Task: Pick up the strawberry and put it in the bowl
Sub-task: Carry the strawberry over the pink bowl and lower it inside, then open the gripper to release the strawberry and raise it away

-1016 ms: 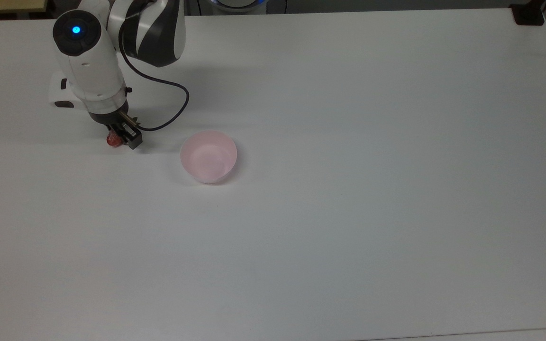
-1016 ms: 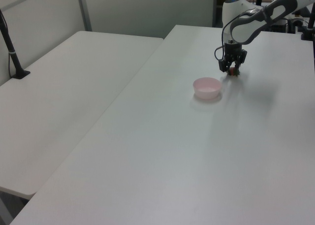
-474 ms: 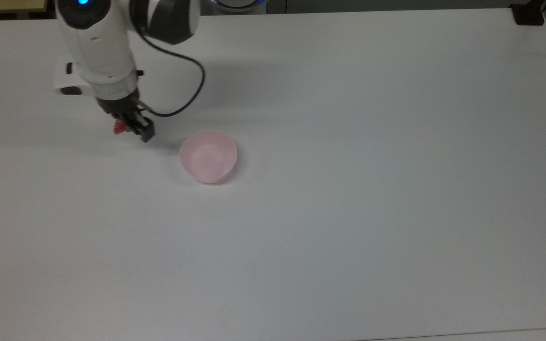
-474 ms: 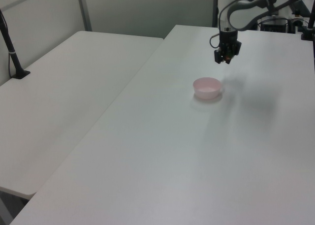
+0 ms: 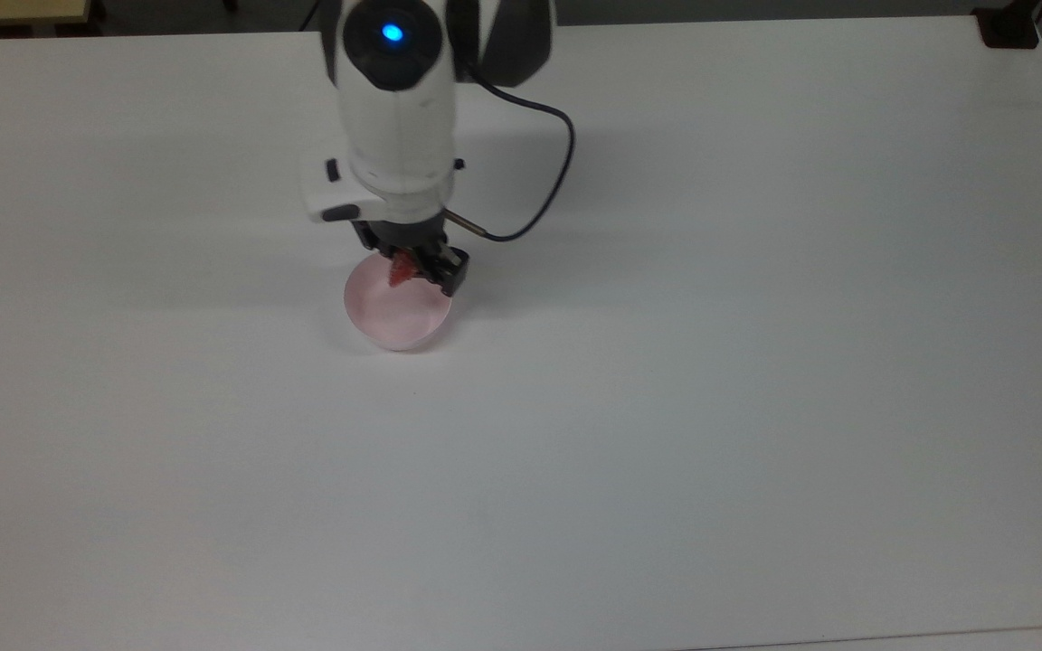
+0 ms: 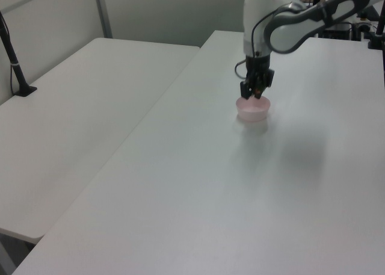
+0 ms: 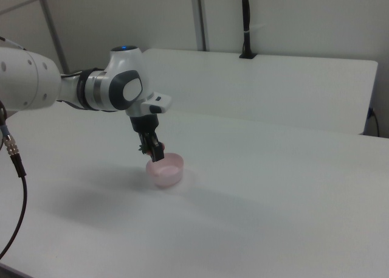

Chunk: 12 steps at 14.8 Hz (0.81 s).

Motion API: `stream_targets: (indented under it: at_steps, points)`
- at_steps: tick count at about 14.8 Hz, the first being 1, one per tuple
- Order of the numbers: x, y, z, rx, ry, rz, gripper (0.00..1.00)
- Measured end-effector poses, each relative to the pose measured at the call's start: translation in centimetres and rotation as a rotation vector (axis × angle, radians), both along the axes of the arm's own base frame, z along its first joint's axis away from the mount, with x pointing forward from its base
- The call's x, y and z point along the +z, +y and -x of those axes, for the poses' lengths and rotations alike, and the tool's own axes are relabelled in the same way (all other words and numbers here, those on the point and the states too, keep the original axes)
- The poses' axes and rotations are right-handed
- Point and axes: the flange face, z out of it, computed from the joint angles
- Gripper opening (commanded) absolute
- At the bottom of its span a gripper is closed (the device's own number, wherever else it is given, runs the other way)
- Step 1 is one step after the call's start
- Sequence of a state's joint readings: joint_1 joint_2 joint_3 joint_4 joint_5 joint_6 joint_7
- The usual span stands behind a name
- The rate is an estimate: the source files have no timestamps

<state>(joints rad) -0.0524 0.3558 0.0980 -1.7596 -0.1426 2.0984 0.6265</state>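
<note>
Claw (image 5: 412, 268) clamped on the strawberry (image 5: 402, 269), pointing down, held just above the bowl (image 5: 394, 316) at its far rim as the top view shows it. In the left view, claw (image 6: 255, 92) hangs right over the bowl (image 6: 252, 110); berry there is too small to make out. In the right view, claw (image 7: 152, 150) sits just above the bowl (image 7: 166, 169) near its rim on the right view's left; berry mostly hidden betw. the fingers, only a dark speck w/ a hint of green cap.

Berry is off the surface (image 5: 711, 362), not yet lying in the bowl. Bowl is pale pink, upright; part of its far rim covered by the claw in the top view.

Arm (image 5: 394, 108) white w/ a blue light on top; black cable (image 5: 557, 172) loops from the wrist on the top view's right. No readable writing or brand anywhere. Upper arm cut off by the top view's top edge. A second white table (image 6: 78, 112) stands on the left view's left w/ a black post (image 6: 15, 64) clamped on it.
</note>
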Motion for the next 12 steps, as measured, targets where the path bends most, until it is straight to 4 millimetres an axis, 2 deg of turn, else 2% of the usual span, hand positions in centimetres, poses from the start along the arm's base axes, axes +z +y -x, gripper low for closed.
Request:
stream_targets:
  at_steps: [2,3,4,5,8,12]
  points:
    - [-1.2,0.7,-0.2,-0.006,0.013,-0.001,0.19]
    - [-1.6,0.6,-0.4,-0.008,0.013,-0.002,0.28]
    - [-2.0,0.4,-0.7,-0.011,0.002,-0.005,0.8]
    - [-2.3,0.0,-1.0,-0.016,-0.014,-0.008,0.98]
    - [-2.3,-0.4,-1.3,-0.022,-0.022,-0.009,1.0]
    - [-1.1,-0.7,-1.6,-0.027,-0.046,-0.009,1.0]
